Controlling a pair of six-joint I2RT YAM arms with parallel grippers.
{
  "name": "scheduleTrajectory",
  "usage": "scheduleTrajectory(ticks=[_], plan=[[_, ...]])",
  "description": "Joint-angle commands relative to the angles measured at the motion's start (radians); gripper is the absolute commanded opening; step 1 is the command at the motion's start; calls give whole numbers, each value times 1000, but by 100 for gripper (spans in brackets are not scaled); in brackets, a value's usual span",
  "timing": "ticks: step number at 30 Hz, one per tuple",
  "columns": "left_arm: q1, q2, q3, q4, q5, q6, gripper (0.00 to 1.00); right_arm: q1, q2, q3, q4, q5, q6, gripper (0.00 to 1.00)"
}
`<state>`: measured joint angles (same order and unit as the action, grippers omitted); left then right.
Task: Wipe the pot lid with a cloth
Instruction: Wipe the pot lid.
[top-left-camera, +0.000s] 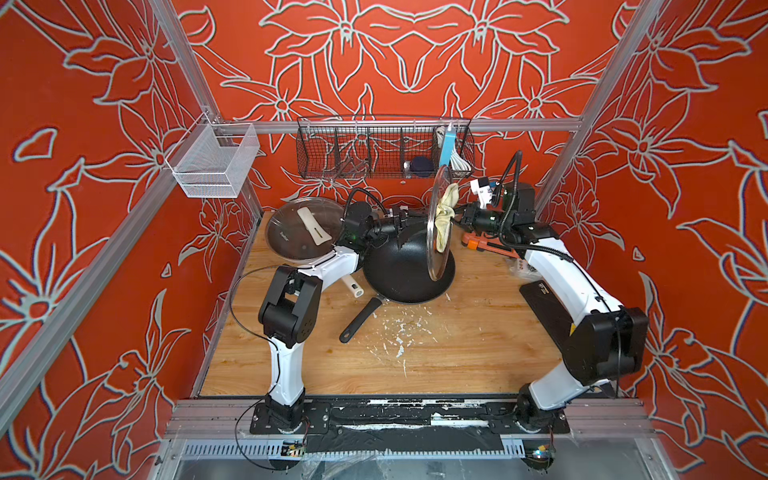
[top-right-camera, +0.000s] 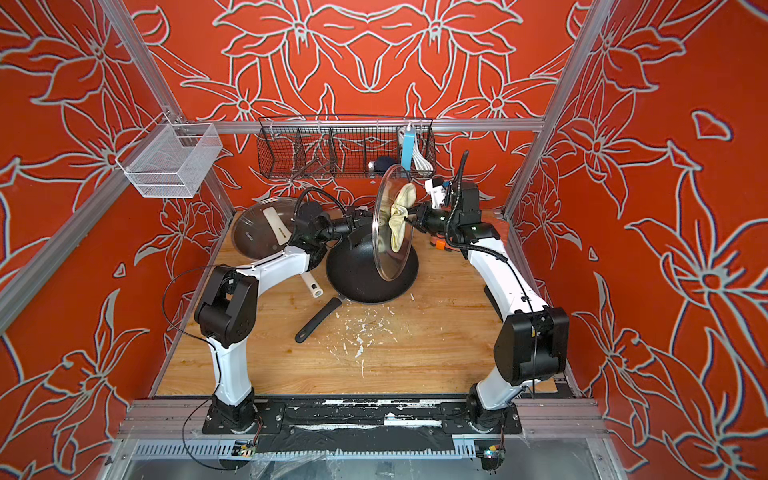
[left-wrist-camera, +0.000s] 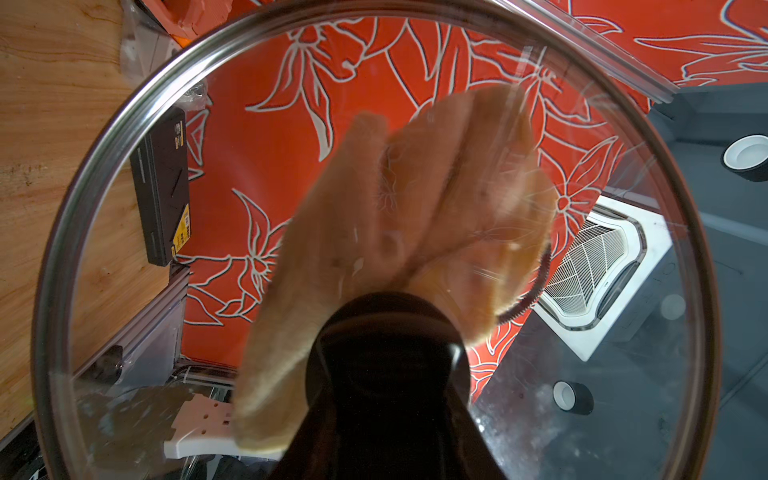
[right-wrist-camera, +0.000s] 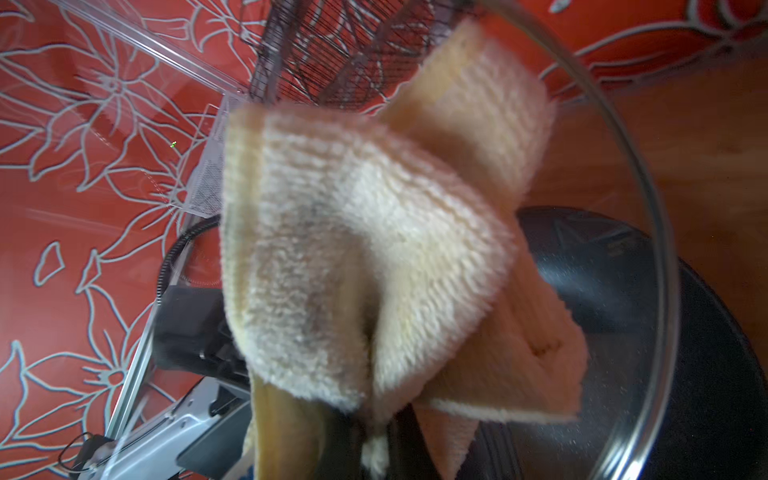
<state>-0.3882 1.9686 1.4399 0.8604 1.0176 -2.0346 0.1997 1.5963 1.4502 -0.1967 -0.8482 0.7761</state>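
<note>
Left wrist view looked straight through the glass pot lid (left-wrist-camera: 232, 174), with its dark knob (left-wrist-camera: 386, 332) nearest the lens and the cloth (left-wrist-camera: 415, 199) showing as a blurred tan patch on the far side of the glass. Both top views explained this. The left gripper (top-left-camera: 409, 220) was closed on the knob and held the pot lid on edge, close to upright, above the black pan (top-left-camera: 399, 270), with its inner face turned toward the right arm. The right gripper (top-left-camera: 460, 218) met that face square on, its jaws pinched on a bunch of the cloth. The cloth lay between that gripper and the glass, its long axis running up and down the pot lid from the upper half to below the middle. It looked pressed to the glass, though contact could not be confirmed. By this layout the right arm was the wiping arm. Any stroke would have to run along the plane of the glass, not into it, while the left arm only braced.
</note>
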Motion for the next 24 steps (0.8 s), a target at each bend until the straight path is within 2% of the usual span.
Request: scheduleTrajectory(ticks=[1, 8, 11, 24], plan=[[-8, -77, 65, 145, 6, -1, 0, -5, -6, 33, 48, -2, 5, 0], [-9, -73, 49, 145, 8, 1, 0, -5, 35, 247, 73, -69, 60, 0], [-8, -72, 51, 141, 13, 3, 0, -3, 46, 275, 64, -59, 64, 0], [-8, -80, 59, 139, 17, 10, 0, -23, 7, -20, 38, 32, -25, 0]])
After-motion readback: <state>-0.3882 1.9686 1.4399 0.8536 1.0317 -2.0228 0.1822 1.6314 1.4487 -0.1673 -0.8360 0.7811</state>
